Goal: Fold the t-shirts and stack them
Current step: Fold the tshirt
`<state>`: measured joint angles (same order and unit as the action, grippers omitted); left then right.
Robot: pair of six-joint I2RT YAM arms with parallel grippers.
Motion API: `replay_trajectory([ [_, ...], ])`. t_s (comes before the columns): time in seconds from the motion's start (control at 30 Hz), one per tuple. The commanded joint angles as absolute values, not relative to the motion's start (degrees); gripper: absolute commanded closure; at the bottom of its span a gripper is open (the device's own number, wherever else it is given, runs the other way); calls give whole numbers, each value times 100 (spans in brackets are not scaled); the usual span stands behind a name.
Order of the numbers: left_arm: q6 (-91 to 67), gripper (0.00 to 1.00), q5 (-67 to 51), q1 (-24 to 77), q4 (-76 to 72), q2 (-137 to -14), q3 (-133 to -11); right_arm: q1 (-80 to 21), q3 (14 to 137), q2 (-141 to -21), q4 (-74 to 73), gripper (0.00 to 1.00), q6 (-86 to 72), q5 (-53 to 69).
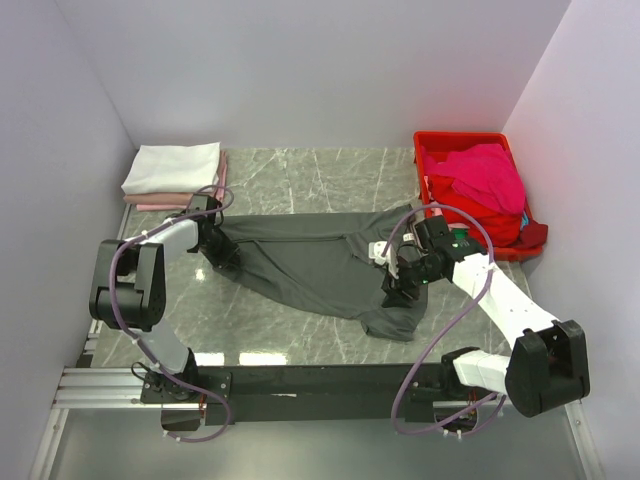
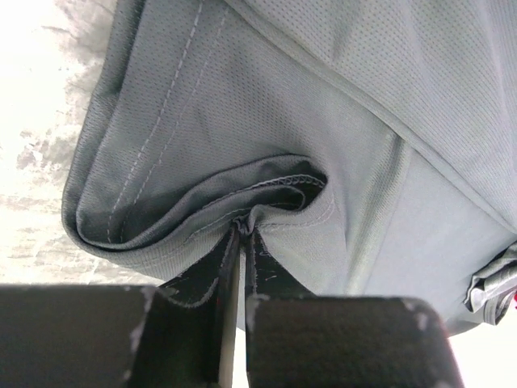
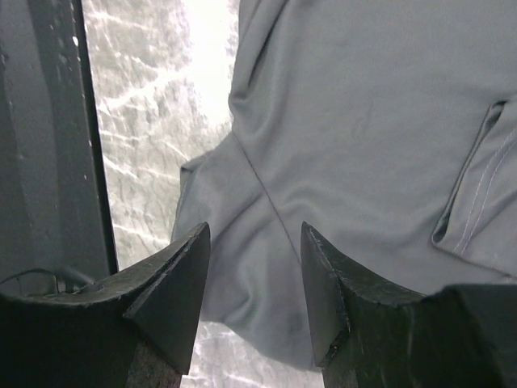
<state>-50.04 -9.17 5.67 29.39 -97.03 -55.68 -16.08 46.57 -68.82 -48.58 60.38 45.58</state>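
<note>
**One side held, one side free.** A dark charcoal-grey short-sleeved cloth t-shirt lies spread and creased across the middle of the grey marble-patterned counter.

At the shirt's left edge in the overhead view, the left gripper is clamped on a bunched fold of stitched hem. Its black fingers are almost together, with only a thin lip of cloth between them. The right gripper hangs over the shirt's lower right part, jaws apart and holding nothing.

A folded white tee rests on a folded pale pink tee at upper left. At upper right, a red plastic crate holds crumpled magenta tees.

The left pinch looks shallow, seated right at the fingertips, and it seems to take in more than one layer. A pull could slip it free, or drag both layers so the fold comes out lopsided. With one side held alone, a lift would likely slide the shirt sideways and bunch it. If the right gripper closes where it hangs, it may catch a tuck of the panel rather than an edge.
</note>
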Motion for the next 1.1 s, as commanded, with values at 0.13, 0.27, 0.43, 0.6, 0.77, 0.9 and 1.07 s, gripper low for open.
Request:
replay_trajectory([
  [0.13, -4641, 91, -1116, 554, 3129, -9115, -5652, -1459, 4799, -6706, -5282, 44, 6389, 4228],
  [0.27, -4518, 100, -1265, 510, 3111, -9097, -5458, -1450, 4816, -6697, -5317, 44, 6381, 4245],
  [0.43, -4412, 100, -1345, 448, 3102, -8904, -5326, -1459, 4816, -6680, -5317, 44, 6328, 4333],
  [0.6, -4272, 100, -1459, 439, 3339, -8474, -5300, -1441, 4746, -6653, -5493, 44, 6835, 3973],
  [0.77, -4245, 100, -1634, 422, 3524, -7683, -4931, -1161, 4518, -6452, -6115, 40, 8277, 3560],
  [0.9, -4245, 100, -1793, 361, 3612, -7217, -4571, -1177, 4535, -6547, -6793, 41, 9113, 3568],
  [1.07, -4271, 100, -1942, 264, 3551, -6759, -4166, -1843, 4255, -6724, -6681, 48, 8623, 3279],
])
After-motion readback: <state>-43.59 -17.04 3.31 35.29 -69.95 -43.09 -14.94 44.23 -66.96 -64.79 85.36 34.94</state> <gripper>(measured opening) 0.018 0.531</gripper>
